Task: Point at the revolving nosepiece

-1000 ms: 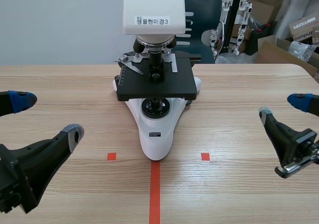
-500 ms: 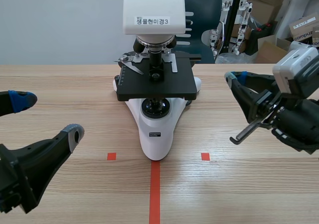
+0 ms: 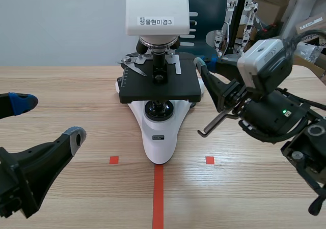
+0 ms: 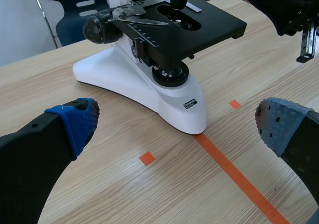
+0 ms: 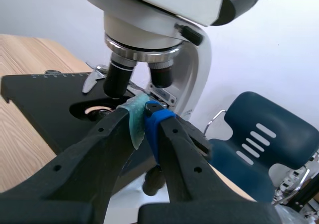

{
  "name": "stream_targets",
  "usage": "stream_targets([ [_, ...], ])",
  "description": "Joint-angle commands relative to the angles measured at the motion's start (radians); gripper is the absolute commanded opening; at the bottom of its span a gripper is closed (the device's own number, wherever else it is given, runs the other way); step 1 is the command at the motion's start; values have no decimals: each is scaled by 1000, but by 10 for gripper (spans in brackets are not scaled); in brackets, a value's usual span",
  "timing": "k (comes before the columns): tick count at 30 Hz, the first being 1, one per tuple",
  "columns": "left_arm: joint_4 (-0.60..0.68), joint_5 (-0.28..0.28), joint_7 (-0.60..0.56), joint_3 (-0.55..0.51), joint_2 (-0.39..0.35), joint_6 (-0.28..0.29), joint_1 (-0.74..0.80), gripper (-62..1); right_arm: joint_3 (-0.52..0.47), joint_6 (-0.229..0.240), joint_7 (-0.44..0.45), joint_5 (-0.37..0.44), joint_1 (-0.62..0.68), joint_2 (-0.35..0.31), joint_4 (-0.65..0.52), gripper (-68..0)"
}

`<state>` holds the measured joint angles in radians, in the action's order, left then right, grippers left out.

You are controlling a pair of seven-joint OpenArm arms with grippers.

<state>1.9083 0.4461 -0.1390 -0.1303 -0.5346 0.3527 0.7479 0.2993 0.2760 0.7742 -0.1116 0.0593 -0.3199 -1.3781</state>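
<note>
1. Revolving nosepiece [image 3: 159, 45] in the scene view sits under the white head of the microscope [image 3: 161, 132], above the black stage [image 3: 158, 86]. The right gripper [image 3: 199, 63] has its jaws closed on nothing, which to my eye makes one tip for pointing. The nosepiece lies ahead of and above that tip, untouched. The right arm comes in raised and angled across toward the stage's corner. The left gripper [image 3: 49, 119] hangs low with jaws wide, the microscope well off to its side. I'd guess it is parked out of the way.

2. From the left wrist view, the left gripper [image 4: 174, 127] spreads wide and holds nothing. The microscope [image 4: 149, 84] stands ahead of its jaws on the table [image 4: 60, 74]. The nosepiece is cut off above the stage [image 4: 209, 25].

3. From the right wrist view, the right gripper [image 5: 144, 115] is shut tight. The nosepiece [image 5: 143, 49] is just ahead of and above the tip, its objectives [image 5: 118, 79] hanging toward the stage [image 5: 45, 92]. I judge the tip sits a little below the objectives, so a slight lift would aim it better.
</note>
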Motion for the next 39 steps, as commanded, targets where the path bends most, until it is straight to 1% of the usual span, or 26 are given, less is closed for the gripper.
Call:
stream_targets([
  [1,8,13,-18,5,2,1,-3,14,3,0,21,1,-10,11,-14,-669],
  [3,8,13,-18,5,2,1,-3,14,13,0,26,-7,-10,27,-14,-669],
  [7,8,13,-18,5,2,1,-3,14,27,-23,25,-18,-10,56,-14,-669],
  [13,8,13,-18,5,2,1,-3,14,42,-23,8,-21,-9,65,-14,-669],
  [16,8,13,-18,5,2,1,-3,14,42,-53,-19,-21,-8,64,-14,-669],
  [18,8,13,-18,5,2,1,-3,14,42,-74,-20,-21,-6,64,-14,-669],
  [21,8,13,-18,5,2,1,-3,14,42,-81,-19,-20,-6,64,-14,-669],
  [28,8,13,-18,5,2,1,-3,14,42,-124,-20,-19,-6,65,-14,-669],
  [39,8,13,-18,5,2,1,-3,14,42,-124,-15,-16,-6,65,-14,-669],
])
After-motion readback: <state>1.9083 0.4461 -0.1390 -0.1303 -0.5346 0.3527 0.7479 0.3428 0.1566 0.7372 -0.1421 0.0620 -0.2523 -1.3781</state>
